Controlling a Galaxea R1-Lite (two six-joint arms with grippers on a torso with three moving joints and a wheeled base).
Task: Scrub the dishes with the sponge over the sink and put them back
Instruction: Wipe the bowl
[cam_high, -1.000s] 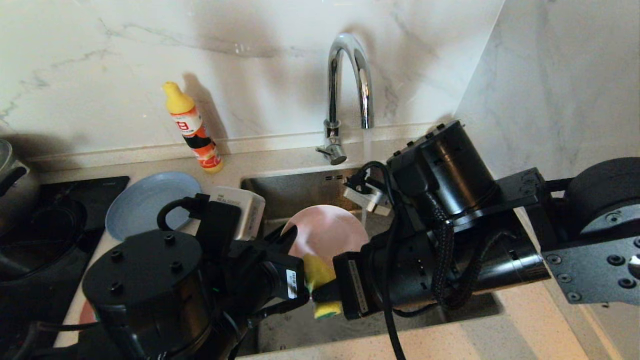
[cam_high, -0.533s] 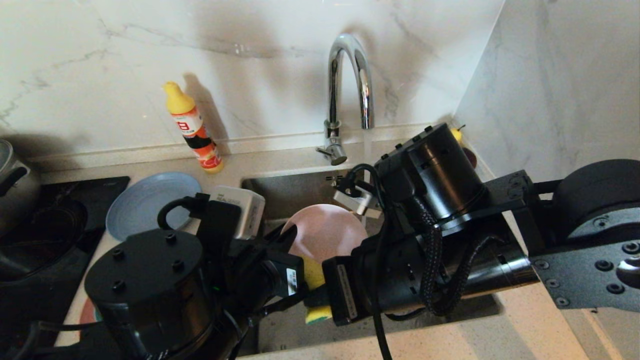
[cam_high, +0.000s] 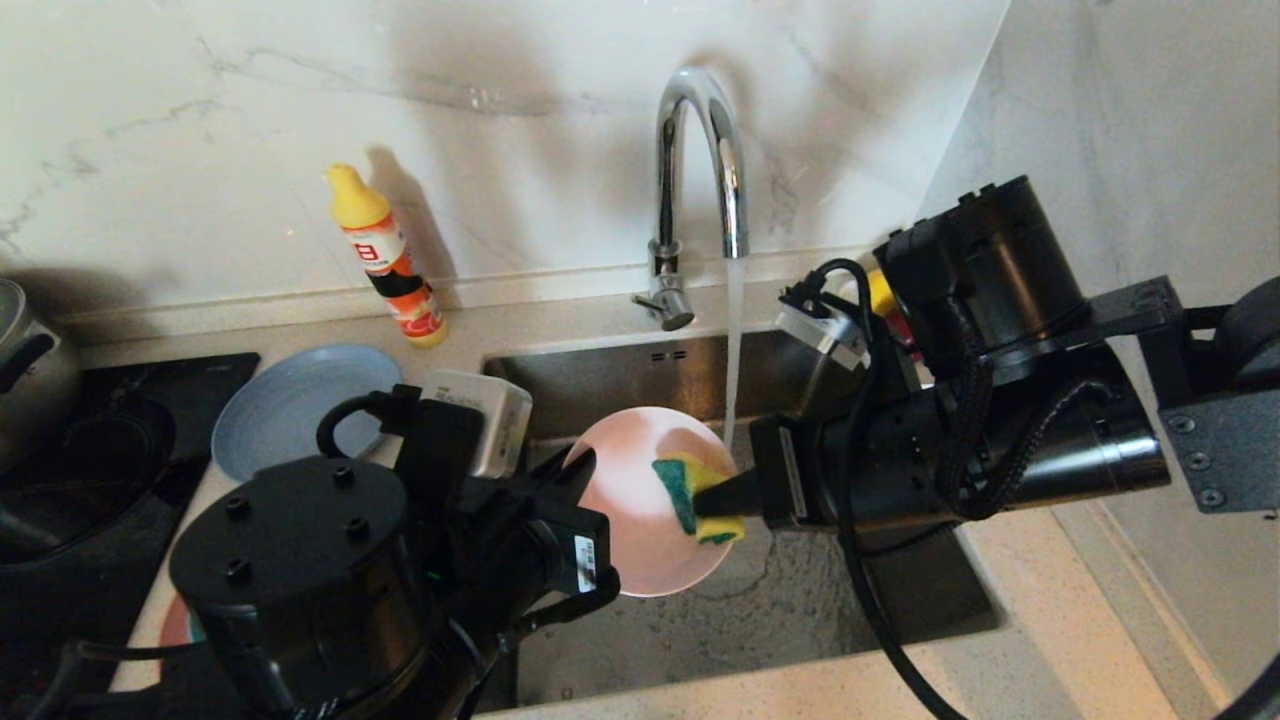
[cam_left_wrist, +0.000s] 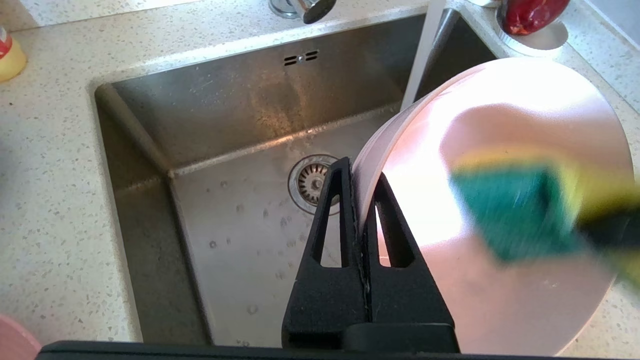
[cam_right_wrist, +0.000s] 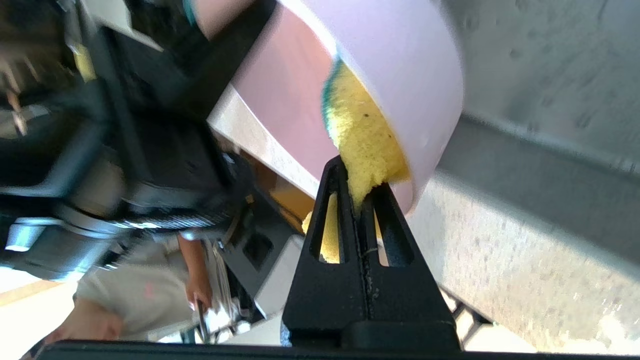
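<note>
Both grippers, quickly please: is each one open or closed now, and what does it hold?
Left gripper: closed on the rim of the pink bowl, over the sink.
Right gripper: closed on the sponge, pressed inside that bowl.

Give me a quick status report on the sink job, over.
Left tool shut on pink bowl rim, tilted over sink. Right tool shut on sponge, pressed inside bowl. Faucet running beside bowl. Nothing blocking.

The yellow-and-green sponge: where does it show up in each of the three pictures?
Head view: sponge at centre, against the pink bowl.
Left wrist view: sponge, blurred, inside the bowl.
Right wrist view: sponge pinched between black fingers.
Shared landmark: the bowl.
</note>
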